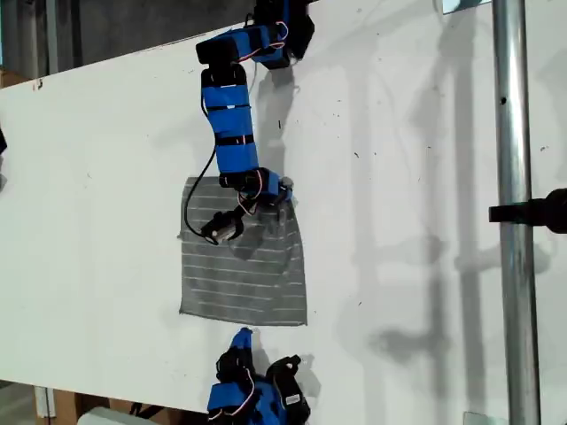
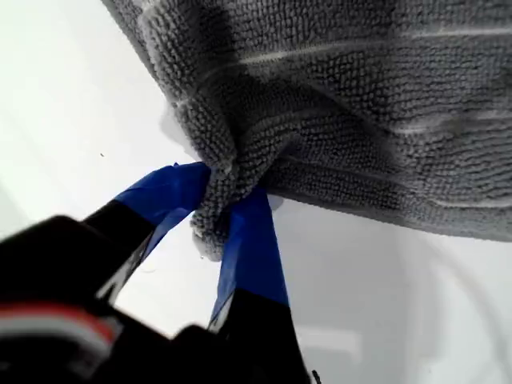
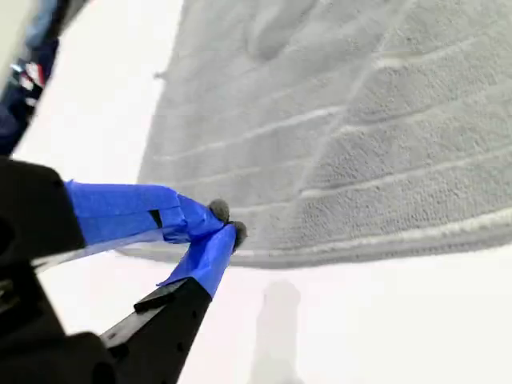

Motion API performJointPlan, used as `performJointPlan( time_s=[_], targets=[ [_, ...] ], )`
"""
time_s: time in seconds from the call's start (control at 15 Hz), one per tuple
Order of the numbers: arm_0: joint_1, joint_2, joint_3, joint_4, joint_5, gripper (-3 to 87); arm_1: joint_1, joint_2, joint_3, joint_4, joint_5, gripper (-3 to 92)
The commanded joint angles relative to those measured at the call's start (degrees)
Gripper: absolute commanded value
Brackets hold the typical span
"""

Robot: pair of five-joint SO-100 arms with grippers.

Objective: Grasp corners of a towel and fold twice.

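A white desk [image 1: 416, 221] fills most of the exterior view, scuffed with small dark specks and crossed by soft shadows; beyond its far edge at the top lies a dim grey room. A metal pole [image 1: 516, 212] runs upright down the exterior view's right, with a black clamp [image 1: 536, 211] on it. The towel [image 1: 244, 266] lies near the desk's middle, mostly flat, striped grey and white. An arm reaches from the top of the exterior view and covers the towel's far edge; my first claw [image 2: 228, 204] on it is pinching a bunched corner [image 2: 212, 224] of the towel, the cloth gathered into folds between the blue fingers [image 2: 248, 240]. My second claw [image 1: 241, 341] sits at the bottom of the exterior view, just off the towel's near edge; in its wrist view the blue tips are pressed together beside the hem with no cloth clearly between them. That arm's base is cut off by the frame. A black cable [image 1: 197, 190] loops beside the first arm, over the towel's far corner at the exterior view's left.
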Motion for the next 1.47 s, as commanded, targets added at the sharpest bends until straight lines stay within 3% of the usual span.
performJointPlan(
  time_s=[0.0, 0.13, 0.47, 0.6, 0.73, 0.87, 1.13, 1.4],
  targets=[
    [1.8, -16.6, -16.8, -0.8, 3.3, -2.9, -0.5, 0.7, -1.3, -1.7, -0.8, -0.1],
    [5.6, -36.1, -32.3, 0.0, 9.5, -2.9, -0.5, 1.1, -1.5, -2.1, -0.8, -0.1],
    [11.5, -60.6, -56.8, 15.6, 28.2, -3.0, -0.6, 2.1, -1.5, -2.5, -1.0, -0.1],
    [15.8, -64.0, -59.7, 17.9, 32.7, -3.0, -0.8, 2.2, -1.5, -3.1, -1.0, -0.1],
    [19.1, -64.3, -59.8, 15.9, 32.6, -2.3, -0.8, 2.3, -1.5, -3.4, -0.9, -0.1],
    [19.7, -63.7, -59.9, 15.7, 29.2, 29.3, -0.9, 2.4, -1.5, -3.6, -0.9, -0.1],
    [23.0, -65.2, -55.6, 12.3, 29.1, 35.0, -1.1, 2.7, -1.4, -3.6, -0.8, -0.1],
    [24.1, -64.2, -37.9, -1.3, 26.3, 34.3, -1.8, 2.9, -1.3, -3.8, -0.6, -0.1]
  ],
)
